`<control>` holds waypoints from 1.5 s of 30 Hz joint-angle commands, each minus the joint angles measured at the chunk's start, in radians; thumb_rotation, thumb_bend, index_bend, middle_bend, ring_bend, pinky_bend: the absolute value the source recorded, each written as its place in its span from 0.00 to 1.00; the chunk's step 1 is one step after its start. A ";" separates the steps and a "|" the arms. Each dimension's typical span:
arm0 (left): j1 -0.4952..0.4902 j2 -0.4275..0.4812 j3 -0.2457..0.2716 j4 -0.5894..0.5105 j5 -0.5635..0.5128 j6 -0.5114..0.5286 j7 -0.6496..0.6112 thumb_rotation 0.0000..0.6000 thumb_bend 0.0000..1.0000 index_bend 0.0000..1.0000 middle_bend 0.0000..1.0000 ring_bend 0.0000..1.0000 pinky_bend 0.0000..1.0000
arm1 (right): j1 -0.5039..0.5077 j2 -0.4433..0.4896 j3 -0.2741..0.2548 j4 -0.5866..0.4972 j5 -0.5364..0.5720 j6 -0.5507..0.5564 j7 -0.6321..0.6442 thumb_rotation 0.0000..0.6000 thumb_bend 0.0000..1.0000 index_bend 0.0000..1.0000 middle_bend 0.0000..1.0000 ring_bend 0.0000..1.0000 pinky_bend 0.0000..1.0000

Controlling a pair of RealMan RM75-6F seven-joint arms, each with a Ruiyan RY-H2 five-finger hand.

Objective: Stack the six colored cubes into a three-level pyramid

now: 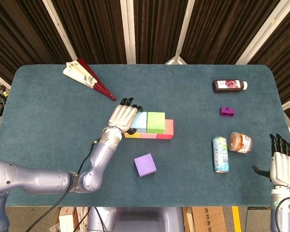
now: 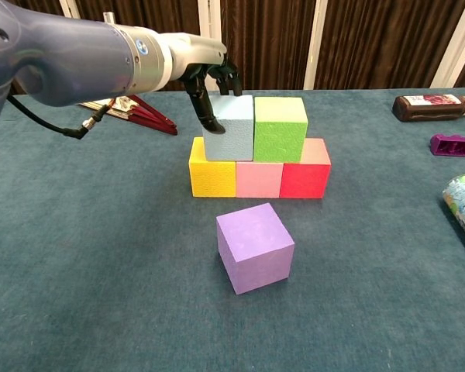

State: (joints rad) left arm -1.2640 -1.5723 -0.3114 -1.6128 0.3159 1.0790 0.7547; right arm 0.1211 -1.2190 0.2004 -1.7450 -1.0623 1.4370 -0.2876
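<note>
— Where's the pyramid at?

— Two levels are up. The bottom row runs yellow cube (image 2: 212, 167), pink cube (image 2: 259, 180), red cube (image 2: 306, 175), touching side by side in the middle of the desk (image 1: 53, 111). On top sit the blue cube (image 2: 231, 129) and green cube (image 2: 280, 128), pressed together. The blue one straddles the yellow-pink seam and the green the pink-red seam, which I'd say is what keeps the tiers steady. The purple cube (image 2: 255, 247) lies alone on the desk, just nearer than the row, a little turned. I'd guess it's the cap.

— And the left hand?

— The left hand (image 2: 209, 85) is at the blue cube's left face. Its thumb is at the near face and its fingers (image 2: 204, 108) reach round the far side, touching it or nearly so; I can't tell whether they grip it. Nothing is lifted, so it looks more like steadying or nudging. The left arm reaches in low from the near left, forearm angled toward the stack.

— The right one?

— The right hand (image 1: 282, 162) is well apart at the near right edge, fingers spread and pointing away, holding nothing.

— Other stuff?

— A folded fan (image 1: 87, 77) far left. To the right are a dark bottle (image 1: 229, 85), a small purple piece (image 1: 226, 111), a jar (image 1: 240, 142) and a can (image 1: 221, 154) on its side.
</note>
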 commanded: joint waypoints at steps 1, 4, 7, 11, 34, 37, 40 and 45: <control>-0.001 0.000 -0.001 -0.002 -0.004 0.004 0.005 1.00 0.39 0.28 0.24 0.00 0.00 | 0.000 0.000 -0.001 0.000 0.000 -0.001 0.000 1.00 0.13 0.00 0.01 0.00 0.00; -0.002 -0.002 -0.002 -0.003 -0.006 0.006 0.006 1.00 0.39 0.28 0.24 0.00 0.00 | 0.000 0.001 -0.001 -0.002 0.000 -0.001 -0.001 1.00 0.13 0.00 0.01 0.00 0.00; -0.002 -0.003 -0.002 -0.004 -0.007 0.006 0.009 1.00 0.39 0.28 0.24 0.00 0.00 | -0.002 0.004 -0.001 -0.004 0.000 0.001 0.002 1.00 0.13 0.00 0.01 0.00 0.00; -0.002 -0.005 -0.002 -0.003 -0.008 0.009 0.010 1.00 0.39 0.27 0.24 0.00 0.00 | -0.002 0.004 0.000 -0.005 0.001 0.000 0.004 1.00 0.13 0.00 0.01 0.00 0.00; -0.005 -0.010 0.000 -0.003 -0.009 0.015 0.037 1.00 0.36 0.23 0.20 0.00 0.00 | 0.000 0.006 -0.002 -0.005 0.003 -0.004 0.004 1.00 0.13 0.00 0.01 0.00 0.00; -0.004 -0.009 -0.001 -0.005 -0.011 0.015 0.038 1.00 0.36 0.23 0.20 0.00 0.00 | 0.000 0.005 -0.003 -0.006 0.005 -0.004 0.004 1.00 0.13 0.00 0.01 0.00 0.00; -0.004 -0.008 -0.001 -0.008 -0.011 0.015 0.039 1.00 0.36 0.23 0.20 0.00 0.00 | 0.000 0.006 0.000 -0.008 0.010 -0.005 0.003 1.00 0.13 0.00 0.01 0.00 0.00; -0.006 -0.008 0.000 -0.012 -0.014 0.019 0.047 1.00 0.36 0.23 0.20 0.00 0.00 | -0.001 0.007 0.000 -0.010 0.012 -0.003 0.004 1.00 0.13 0.00 0.01 0.00 0.00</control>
State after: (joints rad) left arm -1.2700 -1.5804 -0.3115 -1.6249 0.3019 1.0977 0.8015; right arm 0.1202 -1.2116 0.2009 -1.7555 -1.0504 1.4346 -0.2840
